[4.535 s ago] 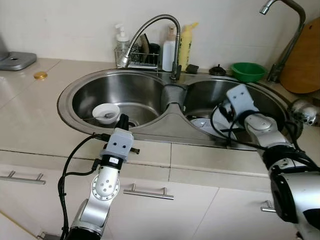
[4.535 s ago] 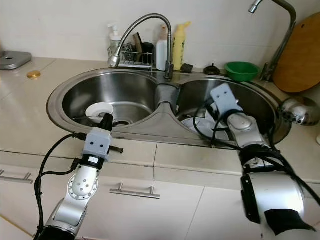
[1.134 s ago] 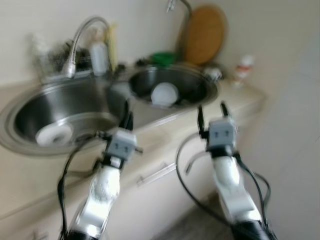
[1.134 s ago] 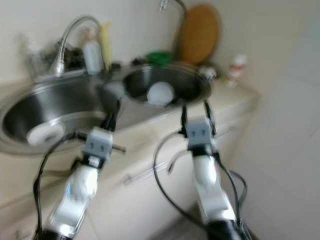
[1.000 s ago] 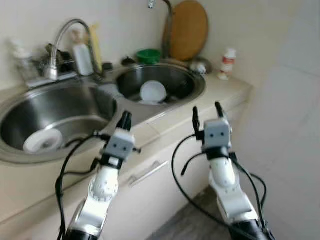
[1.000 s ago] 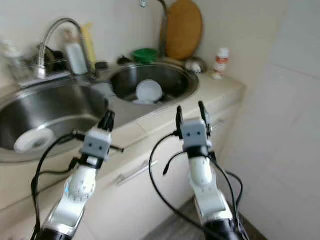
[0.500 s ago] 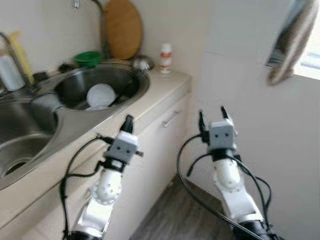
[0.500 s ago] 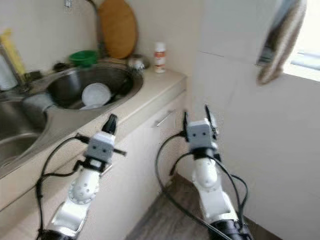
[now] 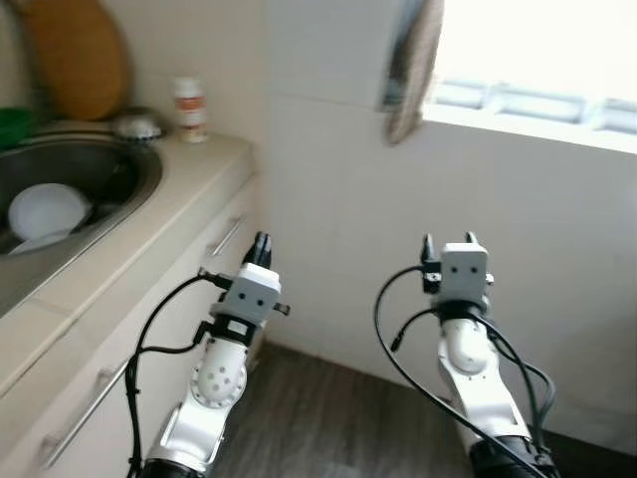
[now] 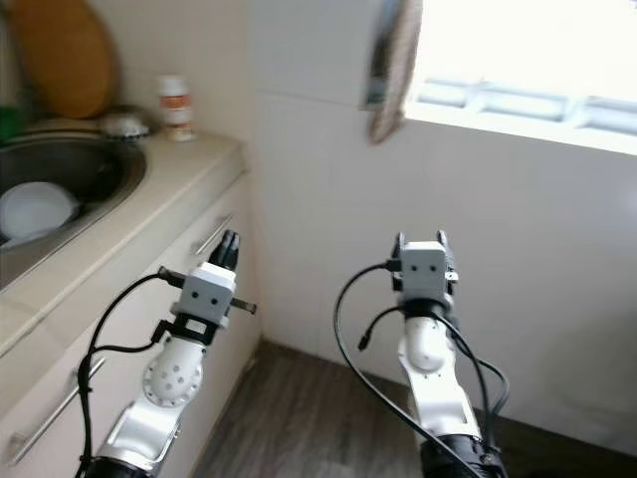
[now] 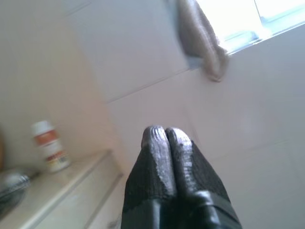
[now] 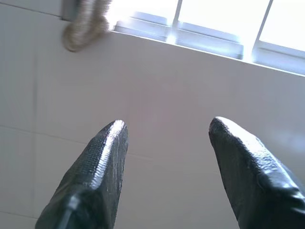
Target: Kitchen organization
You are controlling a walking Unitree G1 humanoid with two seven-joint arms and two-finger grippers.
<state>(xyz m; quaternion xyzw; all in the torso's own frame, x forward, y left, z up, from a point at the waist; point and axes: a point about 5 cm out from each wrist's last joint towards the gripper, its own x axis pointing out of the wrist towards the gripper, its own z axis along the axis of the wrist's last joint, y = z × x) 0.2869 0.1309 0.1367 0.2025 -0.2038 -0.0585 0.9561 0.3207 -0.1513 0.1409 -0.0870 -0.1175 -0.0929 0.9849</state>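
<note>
My left pincer (image 9: 261, 242) is clenched on nothing and my right pincer (image 9: 448, 239) spread and empty, both facing a tiled wall (image 9: 328, 219), the white bowl (image 9: 45, 209) in the sink (image 9: 129, 184) far to their left, so I judge tidying unfinished.

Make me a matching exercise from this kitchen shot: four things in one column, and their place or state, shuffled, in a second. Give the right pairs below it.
Things
1. white bowl
2. small bottle
3. left gripper
4. right gripper

Place or state
A. fingers spread apart
B. lying in the sink basin
C. fingers pressed together, empty
D. standing on the counter's end by the wall

Pairs: 1-B, 2-D, 3-C, 4-A
</note>
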